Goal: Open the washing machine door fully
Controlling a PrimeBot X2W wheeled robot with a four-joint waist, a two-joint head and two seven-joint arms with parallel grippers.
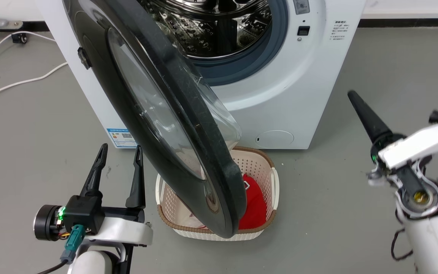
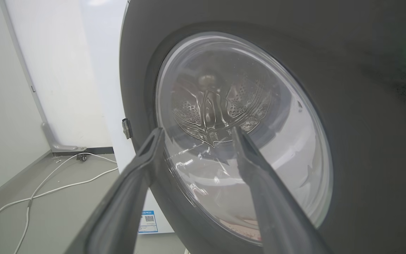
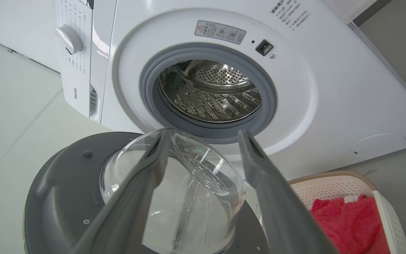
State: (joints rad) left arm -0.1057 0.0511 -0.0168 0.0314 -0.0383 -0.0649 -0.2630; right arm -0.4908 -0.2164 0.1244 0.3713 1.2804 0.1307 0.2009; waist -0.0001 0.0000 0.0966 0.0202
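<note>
The left claw (image 1: 121, 152) is spread and empty, just beside the outer face of the washing machine door (image 1: 173, 125). The right claw (image 3: 203, 135), also spread and empty, points at the door's glass bowl. The door stands partly swung out from the washing machine (image 1: 280, 95), above a laundry basket (image 1: 273, 179) holding a red garment (image 1: 255, 205). Behind it, the steel drum (image 1: 211, 26) is exposed.

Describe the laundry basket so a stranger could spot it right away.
Start at the white washing machine. On the floor just before it, under the swung-out black door, sits the laundry basket. It's cream, perforated, brown-rimmed, holding red cloth.
</note>
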